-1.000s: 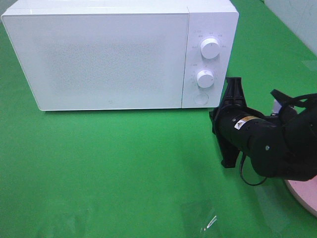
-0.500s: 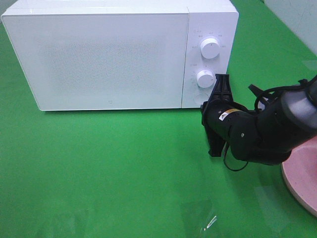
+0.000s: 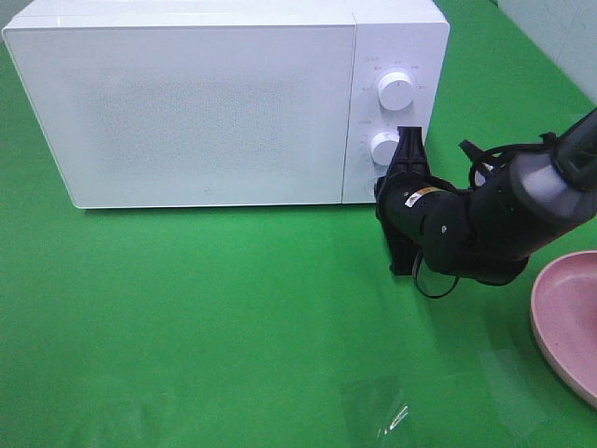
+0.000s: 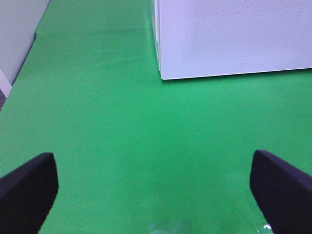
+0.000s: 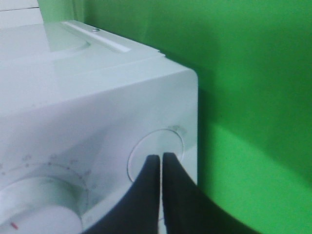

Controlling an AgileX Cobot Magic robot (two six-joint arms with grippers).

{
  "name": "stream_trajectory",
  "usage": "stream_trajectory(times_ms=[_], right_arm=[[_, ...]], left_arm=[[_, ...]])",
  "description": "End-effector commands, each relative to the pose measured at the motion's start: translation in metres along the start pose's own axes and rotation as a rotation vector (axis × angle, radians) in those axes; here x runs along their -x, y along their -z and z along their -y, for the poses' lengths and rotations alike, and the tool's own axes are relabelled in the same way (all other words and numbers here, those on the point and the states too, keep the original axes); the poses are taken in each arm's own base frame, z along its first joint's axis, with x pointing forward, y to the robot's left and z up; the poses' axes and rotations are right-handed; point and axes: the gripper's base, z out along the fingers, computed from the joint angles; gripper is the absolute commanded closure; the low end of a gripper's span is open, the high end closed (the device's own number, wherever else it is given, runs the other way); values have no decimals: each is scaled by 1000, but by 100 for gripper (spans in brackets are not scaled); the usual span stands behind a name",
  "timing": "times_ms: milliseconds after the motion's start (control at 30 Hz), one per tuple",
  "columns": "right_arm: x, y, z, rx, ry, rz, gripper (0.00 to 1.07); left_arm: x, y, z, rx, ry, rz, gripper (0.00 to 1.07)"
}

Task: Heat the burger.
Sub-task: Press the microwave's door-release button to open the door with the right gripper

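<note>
The burger is out of view in every frame. The white microwave (image 3: pixel 205 103) stands at the back with its door closed. My right gripper (image 3: pixel 382 191) is shut, with nothing between its fingers. In the right wrist view its tips (image 5: pixel 160 156) rest on the round door button (image 5: pixel 151 141) at the panel's lower corner, and I cannot tell if they press it. Seen only in its own wrist view, my left gripper (image 4: pixel 156 195) stands open over bare green cloth in front of the microwave's (image 4: pixel 234 39) left corner.
A pink bowl-plate (image 3: pixel 560 322) lies at the right edge; the part in view holds nothing. Two white knobs (image 3: pixel 396 91) (image 3: pixel 385 147) sit above the button. Green cloth covers the table in front of the microwave.
The right arm has swung left and toward the microwave, bringing the shut gripper from beside the panel onto the round button. More of the pink plate now shows.
</note>
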Motion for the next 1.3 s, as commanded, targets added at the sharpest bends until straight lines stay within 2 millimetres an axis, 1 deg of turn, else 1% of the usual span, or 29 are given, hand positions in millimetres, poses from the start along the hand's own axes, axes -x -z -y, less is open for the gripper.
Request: stream_trajectory(times_ms=[33, 200, 367, 533, 867, 933, 1000, 1100, 1167, 1300], right_arm=[[1, -3, -6, 16, 8, 0, 107], [0, -9, -3, 31, 10, 3, 107], [0, -10, -3, 47, 14, 5, 107], [1, -9, -9, 116, 16, 15, 107], [-1, -11, -14, 166, 24, 11, 107], [-6, -17, -17, 206, 29, -17, 107], [-7, -19, -20, 226, 24, -15, 107], [-7, -19, -22, 237, 30, -9, 107], [-5, -17, -27, 301, 57, 15, 107], [-5, -18, -31, 336, 53, 25, 107]], left_arm=[[0, 0, 0, -4, 3, 0, 7], [0, 0, 0, -4, 3, 0, 7], [0, 0, 0, -4, 3, 0, 7], [0, 0, 0, -4, 3, 0, 7], [0, 0, 0, -4, 3, 0, 7], [0, 0, 0, -4, 3, 0, 7], [0, 0, 0, -4, 3, 0, 7], [0, 0, 0, -4, 3, 0, 7], [0, 0, 0, -4, 3, 0, 7], [0, 0, 0, -4, 3, 0, 7]])
